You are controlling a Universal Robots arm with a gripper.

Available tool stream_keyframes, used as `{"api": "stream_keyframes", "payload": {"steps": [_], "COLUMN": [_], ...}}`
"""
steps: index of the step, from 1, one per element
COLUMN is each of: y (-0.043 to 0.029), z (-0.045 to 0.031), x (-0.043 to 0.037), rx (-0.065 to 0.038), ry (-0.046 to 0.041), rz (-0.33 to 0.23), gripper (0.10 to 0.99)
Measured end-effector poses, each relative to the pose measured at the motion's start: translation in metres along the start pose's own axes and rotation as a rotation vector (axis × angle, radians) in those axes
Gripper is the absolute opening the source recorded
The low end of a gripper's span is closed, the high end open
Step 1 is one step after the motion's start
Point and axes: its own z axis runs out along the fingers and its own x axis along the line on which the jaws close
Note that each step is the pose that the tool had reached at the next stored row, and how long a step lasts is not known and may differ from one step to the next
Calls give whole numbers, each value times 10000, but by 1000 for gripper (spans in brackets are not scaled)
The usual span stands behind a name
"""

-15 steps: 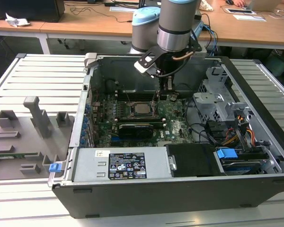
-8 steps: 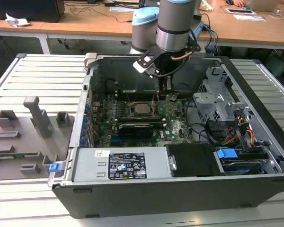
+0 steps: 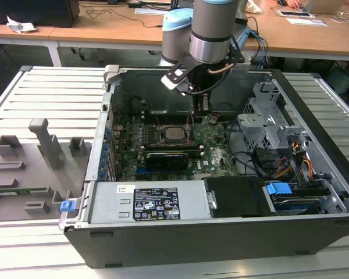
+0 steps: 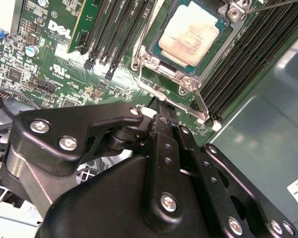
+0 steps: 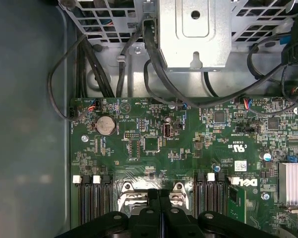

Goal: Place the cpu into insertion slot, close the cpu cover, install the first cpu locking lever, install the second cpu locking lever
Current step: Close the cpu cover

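Tabletop (image 3: 46,87): pale and slatted, it carries the open computer case, with grey fixture blocks on the exterior view's left.
Computer case (image 3: 163,256): it lies on its side with the panel off. The arm reaches down into it from above.
Motherboard (image 5: 188,148): green, flat on the case floor. The socket area sits near its middle.
Memory slots (image 4: 248,54): long black rows on both sides of the socket, parallel to its edges.
Insertion slot (image 3: 161,135): a square socket, just to the exterior view's left of the descending tool.
Cpu cover (image 4: 143,49): the silver frame appears to stand raised at the chip's side, which I judge to be open.
Cpu (image 4: 188,33): seated in the socket with its silvery top up and uncovered.
Locking lever (image 4: 202,104): a thin wire rod, its long axis along the socket's side next to the memory slots. I cannot tell whether it is latched.
Gripper (image 4: 160,103): its fingers are pressed together with nothing visible between them.
Key relation: the tips sit at the socket's near edge, just beside the lever's end, and the chip lies straight ahead beyond them. I cannot tell whether they touch the lever.
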Motion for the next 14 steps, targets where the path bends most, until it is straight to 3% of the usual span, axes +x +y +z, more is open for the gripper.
{"api": "stream_keyframes", "payload": {"steps": [6, 14], "y": [-21, -102], "z": [0, -1], "x": [0, -2], "rx": [0, 0], "ry": [0, -1], "rz": [0, 0], "gripper": [106, 106]}}
